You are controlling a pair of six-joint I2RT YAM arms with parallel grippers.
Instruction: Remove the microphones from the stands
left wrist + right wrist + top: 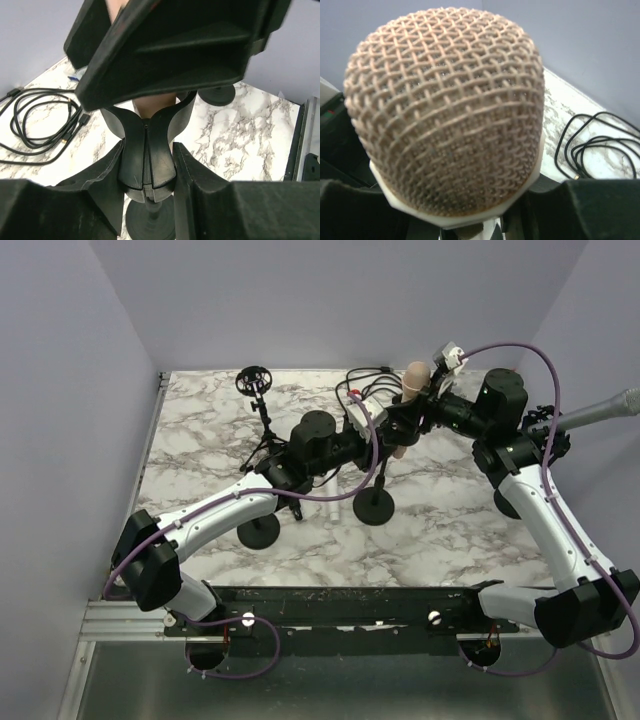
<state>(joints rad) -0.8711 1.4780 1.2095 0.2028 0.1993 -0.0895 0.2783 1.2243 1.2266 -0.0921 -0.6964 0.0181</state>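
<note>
Microphone (445, 110) stands head-up in stand (147, 160), right fingers (590, 210) clasping it, left fingers (95, 185) clasping stand.

Lab test cell: marble table (450, 530), plain walls (330, 300).

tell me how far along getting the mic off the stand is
Done: the left gripper is clamped on the clip of the stand, and the right gripper is closed on the microphone just under its mesh head. In hand: the pull itself, since the pink body sits between the clip's prongs in the left wrist view. Left: draw it clear of the clip.
</note>
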